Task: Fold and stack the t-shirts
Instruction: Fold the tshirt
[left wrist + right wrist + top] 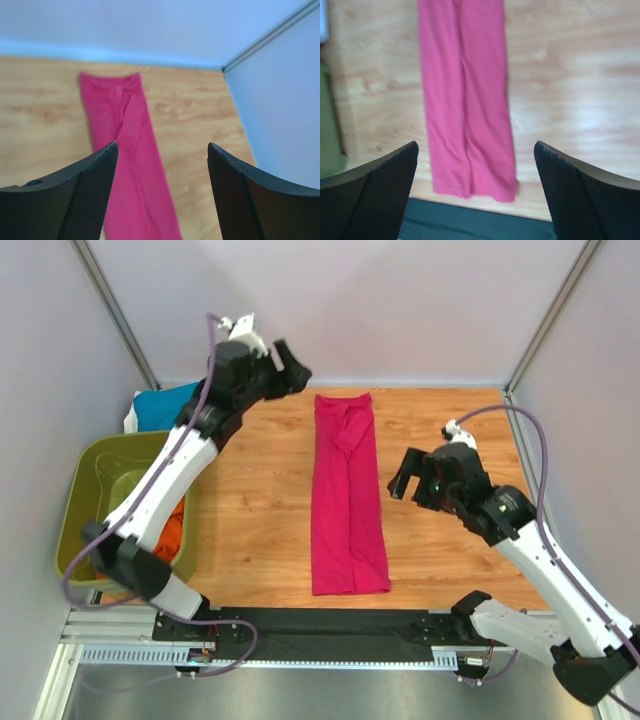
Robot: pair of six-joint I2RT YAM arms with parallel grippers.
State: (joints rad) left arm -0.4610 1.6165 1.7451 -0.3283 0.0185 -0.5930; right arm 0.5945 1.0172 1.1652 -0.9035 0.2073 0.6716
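Note:
A magenta-pink t-shirt [348, 495] lies folded into a long narrow strip down the middle of the wooden table; it also shows in the left wrist view [125, 150] and the right wrist view [465, 95]. My left gripper [290, 368] is open and empty, raised above the far left of the strip's top end. My right gripper [405, 480] is open and empty, raised to the right of the strip. An orange t-shirt [172, 532] lies in the olive-green basket [105, 465]. A teal-blue t-shirt [160, 405] lies behind the basket, with a bit of white cloth [130, 420] beside it.
The basket stands at the table's left edge. A black mat [330, 625] runs along the near edge, also in the right wrist view [470, 222]. White walls with metal posts [545, 315] enclose the table.

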